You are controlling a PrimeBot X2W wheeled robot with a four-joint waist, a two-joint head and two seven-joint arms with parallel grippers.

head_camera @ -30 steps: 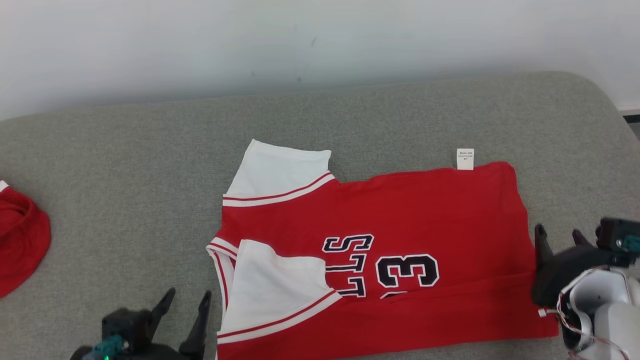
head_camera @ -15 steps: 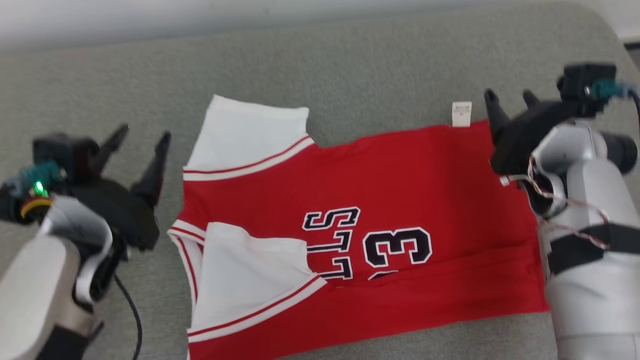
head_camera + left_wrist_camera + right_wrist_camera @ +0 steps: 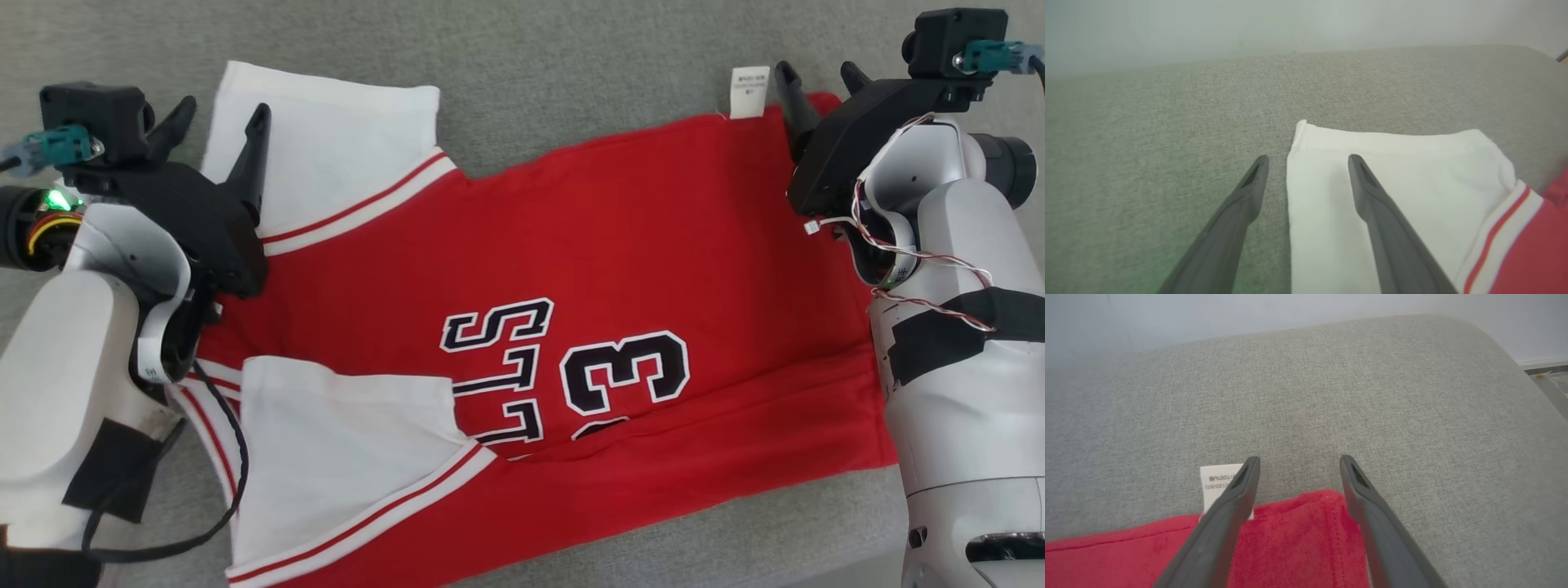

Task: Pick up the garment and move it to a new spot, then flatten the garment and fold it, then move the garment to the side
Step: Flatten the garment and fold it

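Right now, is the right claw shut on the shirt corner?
No, the right claw is open, its two fingers spread apart with the shirt's red corner showing between them, ungripped.

Forearms, left (image 3: 57, 367) and right (image 3: 955, 425), are cased in pale grey-white shells patched with black tape (image 3: 947, 335). Left gripper (image 3: 224, 106) and right gripper (image 3: 816, 69) are built black, each with two long tapered fingers. Teal connectors (image 3: 992, 55) are fitted. A green light (image 3: 55, 198), a black cable (image 3: 242, 482) and red-white twisted wires (image 3: 931, 255) are noted.
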